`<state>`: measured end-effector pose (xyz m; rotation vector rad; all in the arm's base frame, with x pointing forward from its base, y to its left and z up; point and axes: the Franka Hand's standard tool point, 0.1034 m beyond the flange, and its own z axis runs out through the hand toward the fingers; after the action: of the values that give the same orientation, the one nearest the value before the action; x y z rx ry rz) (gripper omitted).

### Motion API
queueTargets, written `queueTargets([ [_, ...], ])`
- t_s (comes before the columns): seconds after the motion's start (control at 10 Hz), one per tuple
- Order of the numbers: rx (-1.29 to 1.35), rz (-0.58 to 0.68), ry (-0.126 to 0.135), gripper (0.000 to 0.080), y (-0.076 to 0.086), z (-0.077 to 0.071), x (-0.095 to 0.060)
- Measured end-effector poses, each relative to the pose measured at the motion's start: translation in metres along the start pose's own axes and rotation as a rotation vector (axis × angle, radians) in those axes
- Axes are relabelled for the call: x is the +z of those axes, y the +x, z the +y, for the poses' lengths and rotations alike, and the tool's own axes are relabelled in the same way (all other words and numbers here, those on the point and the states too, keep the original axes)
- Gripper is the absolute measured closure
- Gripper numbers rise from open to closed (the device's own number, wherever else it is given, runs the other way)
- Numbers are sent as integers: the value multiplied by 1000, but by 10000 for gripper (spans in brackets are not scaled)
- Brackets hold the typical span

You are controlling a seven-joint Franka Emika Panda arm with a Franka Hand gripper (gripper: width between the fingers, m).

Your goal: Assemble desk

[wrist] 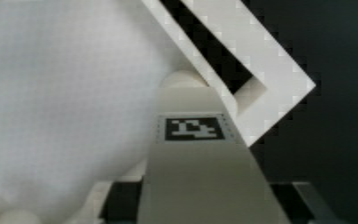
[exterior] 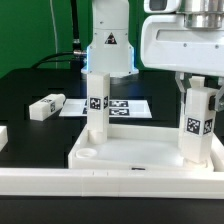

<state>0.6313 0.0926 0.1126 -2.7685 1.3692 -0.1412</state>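
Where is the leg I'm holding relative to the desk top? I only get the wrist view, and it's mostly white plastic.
Observer: The held leg is upright, with its lower end at the corner of the desk top on the exterior view's right. I can't tell whether it's seated.
Operator: Is any other leg on the top?
Observer: Yes, one. The standing leg is upright at the far corner on the exterior view's left.
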Motion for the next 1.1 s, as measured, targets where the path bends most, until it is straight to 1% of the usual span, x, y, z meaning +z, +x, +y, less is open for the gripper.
queueTargets([
  [0.1, 144, -7, 8, 509, -1, -1, 0],
  [0.4, 384, -17, 13, 509, -1, -2, 0],
  [1.0, 691, -30, 14, 509, -3, -3, 1],
  [1.1, 652, -29, 12, 277, -3, -2, 1],
])
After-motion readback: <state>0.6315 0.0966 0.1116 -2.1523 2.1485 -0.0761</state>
